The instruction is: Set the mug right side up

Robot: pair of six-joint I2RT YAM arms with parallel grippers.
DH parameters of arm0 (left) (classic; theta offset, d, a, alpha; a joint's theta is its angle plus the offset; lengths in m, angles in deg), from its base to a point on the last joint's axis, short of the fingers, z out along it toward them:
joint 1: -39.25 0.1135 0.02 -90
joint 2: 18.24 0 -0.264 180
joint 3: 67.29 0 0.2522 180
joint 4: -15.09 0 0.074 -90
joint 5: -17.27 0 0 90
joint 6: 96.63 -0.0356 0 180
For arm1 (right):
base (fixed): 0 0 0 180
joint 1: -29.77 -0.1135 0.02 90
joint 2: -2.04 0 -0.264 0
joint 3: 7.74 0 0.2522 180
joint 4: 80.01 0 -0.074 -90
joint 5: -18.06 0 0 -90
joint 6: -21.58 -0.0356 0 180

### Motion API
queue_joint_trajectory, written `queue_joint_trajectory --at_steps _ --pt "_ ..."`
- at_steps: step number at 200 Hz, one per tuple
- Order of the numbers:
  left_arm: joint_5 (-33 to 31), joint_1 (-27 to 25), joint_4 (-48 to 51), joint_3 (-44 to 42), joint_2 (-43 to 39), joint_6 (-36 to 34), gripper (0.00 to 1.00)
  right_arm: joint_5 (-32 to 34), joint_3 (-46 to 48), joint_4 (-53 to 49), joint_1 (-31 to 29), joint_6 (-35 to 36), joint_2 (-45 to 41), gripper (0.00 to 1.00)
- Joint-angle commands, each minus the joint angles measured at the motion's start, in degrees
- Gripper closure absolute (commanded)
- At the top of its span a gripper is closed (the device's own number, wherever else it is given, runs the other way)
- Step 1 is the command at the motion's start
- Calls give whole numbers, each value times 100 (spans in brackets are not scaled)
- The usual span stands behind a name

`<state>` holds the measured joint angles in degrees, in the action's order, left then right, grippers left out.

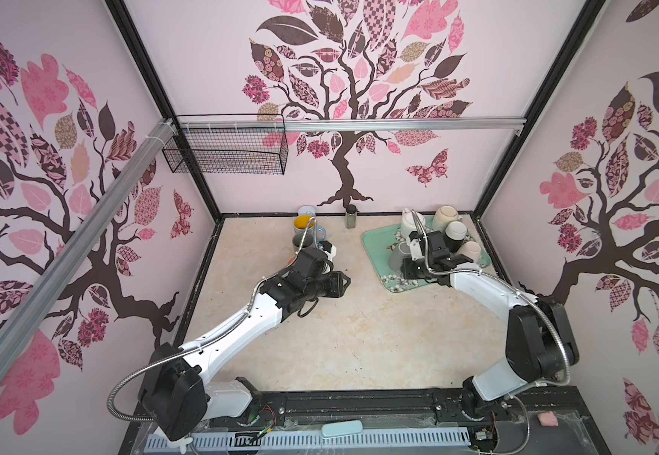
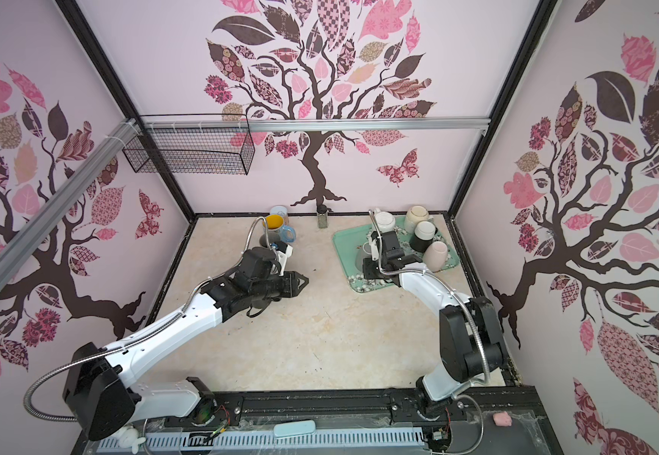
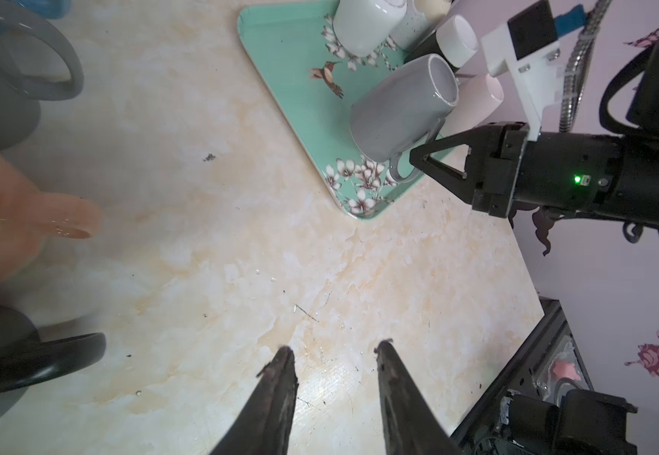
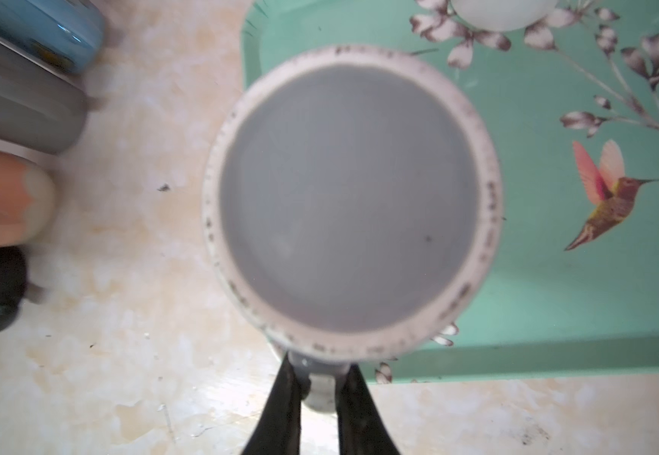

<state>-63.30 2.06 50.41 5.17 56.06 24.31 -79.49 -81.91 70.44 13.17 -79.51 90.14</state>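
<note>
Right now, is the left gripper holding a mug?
No: in the left wrist view the left gripper has its fingers apart over bare tabletop, nothing between them; the right gripper clamps the grey mug by its handle.

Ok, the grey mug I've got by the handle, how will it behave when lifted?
The grey mug looks glazed ceramic: rigid, probably heavy for its size. The right gripper pinches only its handle, so the body may swing or slip. Other mugs stand close on the tray; a knock could chip it.
</note>
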Motion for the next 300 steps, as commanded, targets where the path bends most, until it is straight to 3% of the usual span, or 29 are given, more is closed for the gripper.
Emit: queue_joint_trajectory --at_steps 1,20,61,98,119,151,199,255,300 --pt "-89 207 -147 -169 -225 -181 61 -532 112 1264 -34 -528 -601 100" --pt "236 467 -331 -233 -291 -35 59 -706 246 1688 -34 -828 -723 100" --pt "1991 968 -1723 -628 -19 1159 54 -1296 532 2786 -35 -1863 -1020 100" --pt "2744 963 -2933 -547 582 2224 52 -1891 750 4037 -41 -3099 -1071 100" --pt "2793 966 -3501 -491 849 2746 46 -2117 898 4778 -67 -3693 -1016 100" --pt "2740 951 -3555 -285 1106 2841 45 -1732 714 4043 -90 -3050 -855 100" --pt "2713 872 -2881 -35 1330 2273 45 -1494 690 3765 23 -2482 -261 100" --pt "2871 822 -2918 -39 1692 2109 47 -2422 817 4685 447 -2618 703 100" --pt "2967 814 -2906 191 2218 1978 48 -2738 704 4822 481 -2219 1082 100"
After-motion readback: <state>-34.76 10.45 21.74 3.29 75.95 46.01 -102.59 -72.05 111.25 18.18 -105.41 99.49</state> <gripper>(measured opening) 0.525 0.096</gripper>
